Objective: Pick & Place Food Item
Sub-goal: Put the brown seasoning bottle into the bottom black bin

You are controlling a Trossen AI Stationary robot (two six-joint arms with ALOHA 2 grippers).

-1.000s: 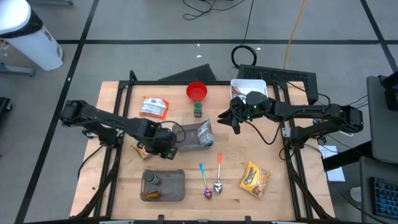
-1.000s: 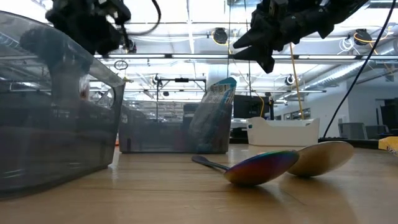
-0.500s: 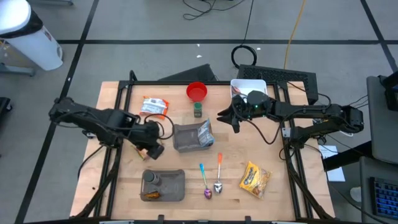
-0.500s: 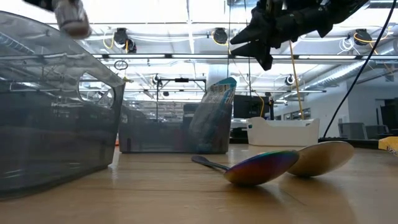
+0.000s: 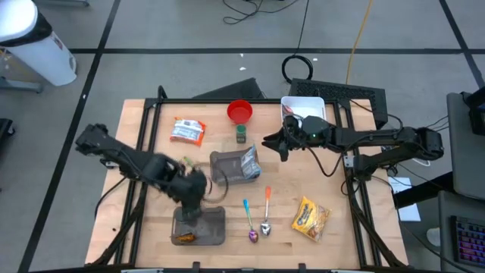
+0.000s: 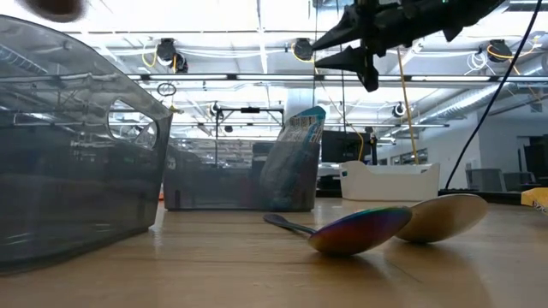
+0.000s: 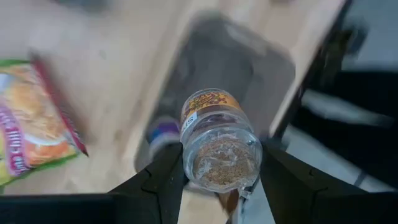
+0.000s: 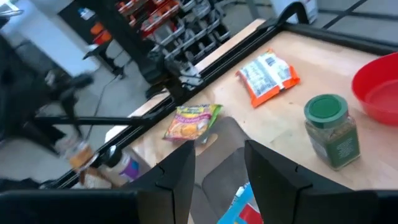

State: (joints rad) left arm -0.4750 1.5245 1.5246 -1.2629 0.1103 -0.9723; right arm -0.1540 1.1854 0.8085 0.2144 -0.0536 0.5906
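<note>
High view: straight down, far, whole table. Low view: table-top level, close behind the spoons, facing the room. Wrist views: near, looking obliquely down. Clear bin appears in high, low, left-wrist views.

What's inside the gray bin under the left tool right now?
One item with a purple cap and an orange-brown one lie inside the gray bin. The left tool holds a spice jar above it, and that jar covers part of the bin floor, so anything beneath is unseen.

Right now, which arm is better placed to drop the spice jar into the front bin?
Left. Its gripper already holds the spice jar, jaws closed on it, above the grey bin at the table's front. The right gripper hovers empty near the green-lidded jar, far from that bin.
</note>
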